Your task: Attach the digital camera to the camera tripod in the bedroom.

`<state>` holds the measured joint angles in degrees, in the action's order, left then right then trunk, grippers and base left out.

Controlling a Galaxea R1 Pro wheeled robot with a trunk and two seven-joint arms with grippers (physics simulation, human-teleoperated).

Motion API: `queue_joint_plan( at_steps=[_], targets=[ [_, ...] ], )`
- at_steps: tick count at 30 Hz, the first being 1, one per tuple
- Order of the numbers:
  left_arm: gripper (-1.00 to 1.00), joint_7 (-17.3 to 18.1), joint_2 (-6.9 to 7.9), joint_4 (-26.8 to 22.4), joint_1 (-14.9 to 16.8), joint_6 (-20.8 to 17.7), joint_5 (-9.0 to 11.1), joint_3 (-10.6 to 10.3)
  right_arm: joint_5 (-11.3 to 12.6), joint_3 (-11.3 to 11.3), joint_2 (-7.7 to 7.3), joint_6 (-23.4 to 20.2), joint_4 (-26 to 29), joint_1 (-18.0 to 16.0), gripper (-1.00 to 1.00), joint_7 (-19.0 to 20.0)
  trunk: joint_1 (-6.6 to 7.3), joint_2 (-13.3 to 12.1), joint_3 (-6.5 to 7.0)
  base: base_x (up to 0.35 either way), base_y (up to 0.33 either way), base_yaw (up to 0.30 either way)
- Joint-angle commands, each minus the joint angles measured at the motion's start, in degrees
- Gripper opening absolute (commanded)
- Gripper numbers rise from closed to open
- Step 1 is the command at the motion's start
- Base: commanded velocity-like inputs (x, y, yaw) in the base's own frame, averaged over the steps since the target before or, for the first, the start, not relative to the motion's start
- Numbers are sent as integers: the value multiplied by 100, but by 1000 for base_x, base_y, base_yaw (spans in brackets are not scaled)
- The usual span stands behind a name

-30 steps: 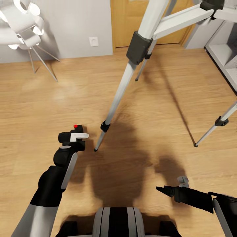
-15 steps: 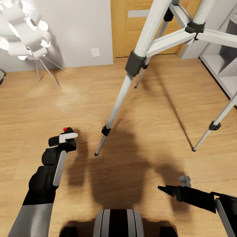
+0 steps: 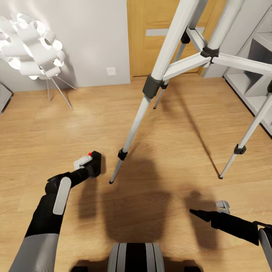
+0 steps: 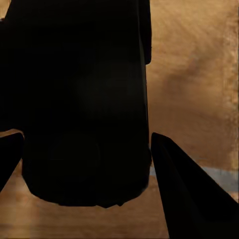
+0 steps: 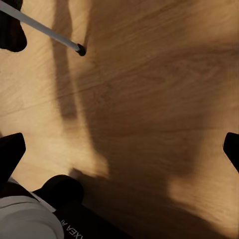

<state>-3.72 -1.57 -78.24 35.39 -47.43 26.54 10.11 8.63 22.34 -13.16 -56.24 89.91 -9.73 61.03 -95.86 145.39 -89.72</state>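
The digital camera [image 3: 93,164], black with a red button on top, is held low over the wood floor, with my left gripper [image 3: 87,166] shut on it. In the left wrist view its dark body [image 4: 84,99] sits between the two fingers [image 4: 184,194]. The camera tripod [image 3: 152,86] towers ahead, and its near silver leg comes down to a foot [image 3: 110,182] just right of the camera. Two other legs spread to the right and back. Its head is out of view above. My right gripper [image 3: 208,211] hangs open low on the right, over bare floor [image 5: 149,99].
A white lamp [image 3: 32,49] on thin legs stands at the back left by the grey wall. A wooden door [image 3: 166,37] is behind the tripod, and a grey shelf [image 3: 257,68] is at the right. A tripod foot [image 5: 80,50] shows in the right wrist view.
The head view has tilted up, showing more of the tripod and lamp. My left wrist has turned the camera and brought it closer to the near tripod leg. The right arm has shifted a little to the right.
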Motion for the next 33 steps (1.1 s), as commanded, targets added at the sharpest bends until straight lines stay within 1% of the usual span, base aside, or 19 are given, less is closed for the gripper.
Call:
queue_joint_plan(
  at_steps=[1, 2, 3, 4, 7, 8, 13, 14, 17, 21, 33],
  targets=[
    [-100, 81, 3, 26, -4, 22, 159, 87, 5, 7, -1, -27, 0, -2, 100, 14, 3, 0, 20, 0, 0, 0],
    [-100, 302, 17, 70, -22, 96, 367, 218, 6, 10, -2, -27, 0, -2, 100, 14, 6, -2, 42, 0, 0, 0],
    [-100, 417, 24, 86, -31, 120, 452, 274, 6, 10, -2, -27, 0, -2, 100, 14, 8, -3, 64, 0, 0, 0],
    [-100, 641, 42, 101, -48, 150, 567, 359, 5, 9, 1, -27, 0, -2, 100, 14, 11, -4, 86, 0, 0, 0],
    [-100, 887, 85, 94, -70, 155, 664, 432, 6, 5, 2, -26, 0, -2, 100, 14, 19, -8, 152, 0, 0, 0],
    [-100, 985, 121, 93, -78, 131, 700, 460, 6, 3, 4, -27, 0, -2, 100, 14, 21, -10, 175, 0, 0, 0],
    [-100, 1104, 206, 92, -88, 44, 753, 500, 7, -9, 5, -26, 0, -2, 100, 11, 34, -16, 285, 0, 0, 0],
    [-100, 1133, 260, 91, -91, 11, 767, 513, 7, -17, 6, -27, 0, -2, 100, 9, 37, -18, 308, 0, 0, 0],
    [-100, 1150, 351, 90, -92, -17, 786, 521, 5, -23, 6, -27, 0, -2, 100, 7, 44, -22, 374, 0, 0, 0],
    [-100, 1159, 421, 90, -93, -32, 801, 525, 2, -26, 11, -28, 0, -2, 100, 6, 55, -27, 463, 0, 0, 0],
    [-100, 1163, 455, 85, -93, -30, 773, 527, 0, -28, 27, -4, 0, -2, 100, 6, 86, -43, 728, 0, 0, 0]
  ],
)
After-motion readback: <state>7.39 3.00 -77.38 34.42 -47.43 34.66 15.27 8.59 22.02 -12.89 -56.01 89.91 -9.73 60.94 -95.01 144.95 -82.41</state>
